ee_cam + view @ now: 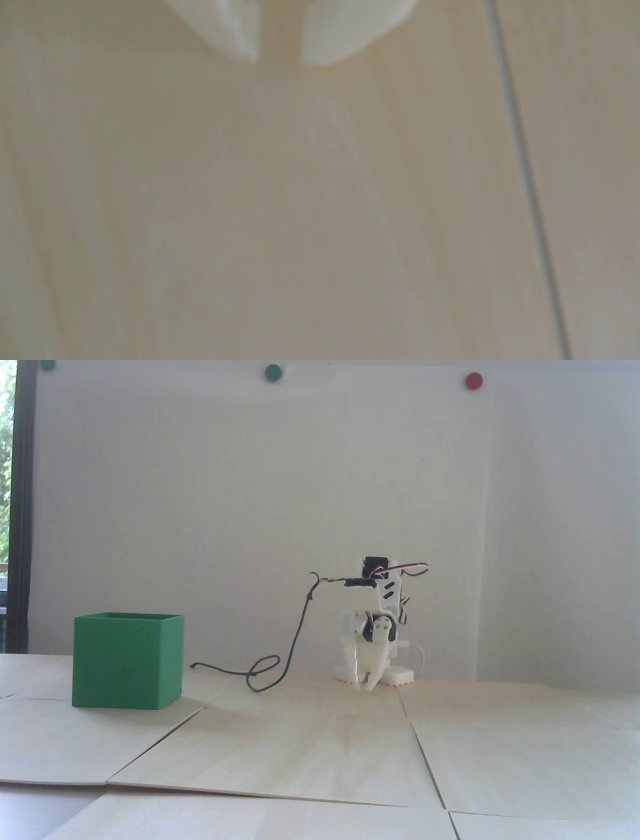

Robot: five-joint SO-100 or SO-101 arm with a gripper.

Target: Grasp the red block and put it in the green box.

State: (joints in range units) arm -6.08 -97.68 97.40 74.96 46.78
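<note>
The green box (127, 661) stands open-topped on the left of the wooden table in the fixed view. No red block shows in either view; the inside of the box is hidden from this low angle. My white arm is folded at the back centre, and my gripper (364, 688) points down at a slant with its tips just above the table. In the wrist view the gripper (280, 62) shows as two white fingertips (239, 38) at the top edge, a narrow gap apart, with only bare wood between them.
A dark cable (280, 665) loops over the table between the box and the arm. Seams (519, 173) run between the wooden panels. Magnets (473, 380) sit on the white wall behind. The arm's base (400, 676) is at the back.
</note>
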